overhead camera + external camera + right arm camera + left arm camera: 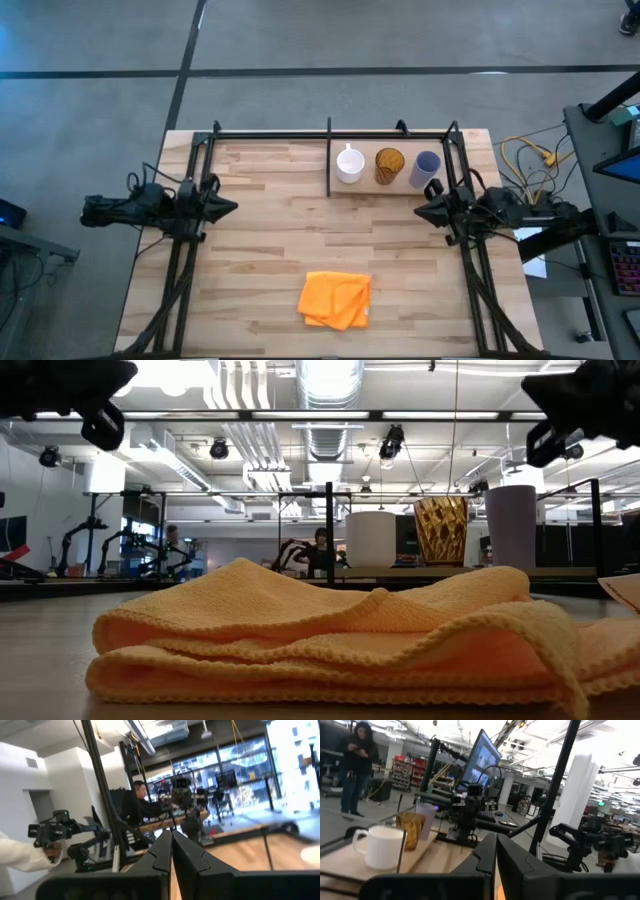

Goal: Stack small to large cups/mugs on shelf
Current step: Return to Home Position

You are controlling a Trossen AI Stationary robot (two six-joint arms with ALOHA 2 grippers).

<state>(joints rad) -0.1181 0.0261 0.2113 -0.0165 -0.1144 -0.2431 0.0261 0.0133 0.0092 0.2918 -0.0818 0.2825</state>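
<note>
Three vessels stand in a row on the light-wood shelf (372,188), right of its thin black divider (329,158): a white mug (349,165), an amber cup (389,166) and a lavender tumbler (426,168). Each rests upright on its base, and none is inside another. They also show in the low view: the mug (370,540), the amber cup (441,530) and the tumbler (511,527). My left gripper (232,208) hovers shut and empty at the table's left. My right gripper (418,212) hovers shut and empty just near of the tumbler. The fingers meet in both wrist views, for my left gripper (496,852) and for my right gripper (171,845).
A folded orange cloth (336,299) lies near the front edge at the middle and fills the low view's foreground (330,630). A black frame rail (330,134) runs along the table's far edge. A person (355,765) stands in the room beyond the table.
</note>
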